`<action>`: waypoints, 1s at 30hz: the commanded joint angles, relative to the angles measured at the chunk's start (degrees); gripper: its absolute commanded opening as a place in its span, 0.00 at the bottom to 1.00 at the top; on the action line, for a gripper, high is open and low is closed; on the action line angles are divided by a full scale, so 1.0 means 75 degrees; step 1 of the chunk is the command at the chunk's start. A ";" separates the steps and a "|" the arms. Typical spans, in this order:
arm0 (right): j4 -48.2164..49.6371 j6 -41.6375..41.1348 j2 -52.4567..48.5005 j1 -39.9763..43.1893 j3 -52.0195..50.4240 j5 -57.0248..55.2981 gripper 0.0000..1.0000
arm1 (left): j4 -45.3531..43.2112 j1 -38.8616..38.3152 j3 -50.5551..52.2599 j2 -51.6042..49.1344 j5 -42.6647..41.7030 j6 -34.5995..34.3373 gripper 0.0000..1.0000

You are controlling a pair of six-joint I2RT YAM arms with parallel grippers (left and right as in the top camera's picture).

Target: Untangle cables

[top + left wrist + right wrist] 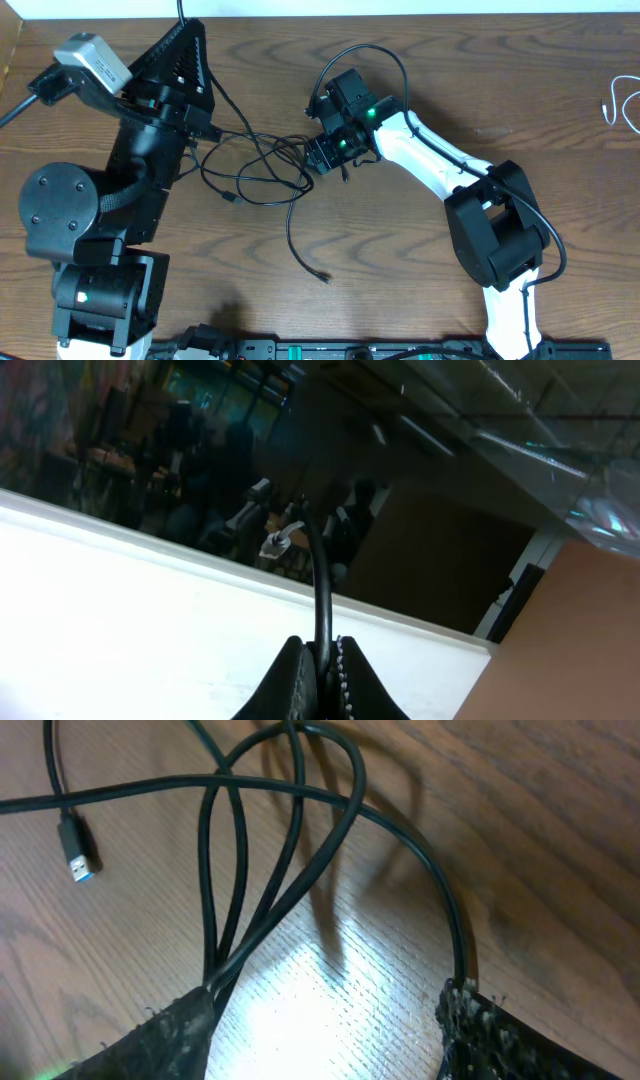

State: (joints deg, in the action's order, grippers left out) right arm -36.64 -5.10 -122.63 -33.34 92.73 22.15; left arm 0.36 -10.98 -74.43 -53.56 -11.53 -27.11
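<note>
Several thin black cables [265,165] lie tangled on the wooden table between the arms. My left gripper [185,30] is raised and tilted upward, shut on one black cable [320,580] that sticks up past the fingertips [322,650] to a small plug end [277,543]. My right gripper [322,152] is open low over the right side of the tangle. In the right wrist view its fingers [330,1020] straddle bare table, with looping black cables [290,840] at both fingertips and a USB plug [75,850] at left. The white cable [620,100] lies far right.
One black cable end [322,275] trails toward the table front, and another plug [232,200] lies left of it. The left arm's bulky black base [90,230] stands at the left. The right arm's base [451,349] stands at the right front.
</note>
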 commanded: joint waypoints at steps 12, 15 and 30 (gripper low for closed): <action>-0.1271 -0.1192 -0.0131 -0.0283 0.0519 0.1684 0.59 | 0.0119 -0.0003 -0.0044 -0.0152 0.0230 -0.0178 0.08; -0.1445 -0.1437 -0.0393 -0.0466 0.0519 0.1580 0.55 | 0.0149 -0.0003 -0.0044 -0.0207 0.0230 -0.0291 0.08; -0.2634 -0.0775 -0.0149 0.0769 0.1955 -0.0638 0.01 | 0.2014 0.0866 -0.0044 -0.0131 0.0554 -0.0315 0.08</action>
State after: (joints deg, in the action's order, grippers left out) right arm -54.85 -14.22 -127.59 -30.98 102.54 24.73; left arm 12.99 -6.37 -74.46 -54.89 -9.69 -28.77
